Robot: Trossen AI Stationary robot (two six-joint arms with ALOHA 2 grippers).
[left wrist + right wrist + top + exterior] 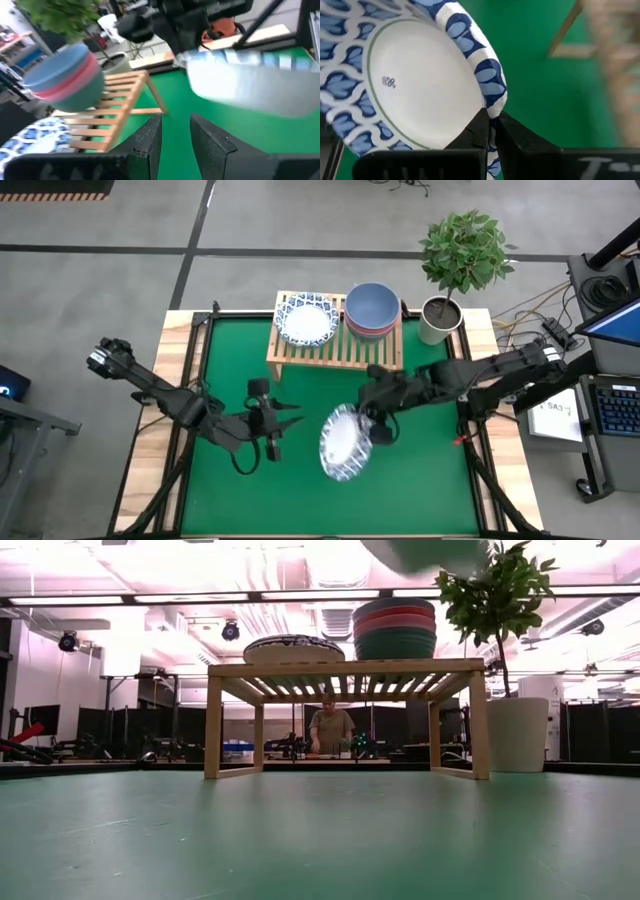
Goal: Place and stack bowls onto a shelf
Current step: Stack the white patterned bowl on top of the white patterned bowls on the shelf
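The light-wood shelf point(335, 352) stands at the table's far side. On its left part lie shallow white bowls with blue patterned rims point(307, 320), stacked. On its right part sits a stack of deeper bowls point(372, 308), blue-grey on top, with red and dark green showing below in the low view point(395, 630). My right gripper point(375, 428) is shut on another white blue-patterned bowl point(345, 443) above the table's middle. My left gripper point(285, 420) hovers mostly shut to the left of that bowl, touching nothing. My right gripper pinches the white patterned bowl by its rim point(495, 102) between the two fingers point(481, 131), one on the inner side and one on the underside. It comes from the table's right. The bowl is lifted clear of the table and tilted, its inner side facing the wrist camera.
A potted plant in a white pot point(440, 320) stands just right of the shelf. Wooden table borders point(165, 400) frame the green mat point(300, 490), which has free room in front of the shelf. A person point(330, 728) shows far behind the table.
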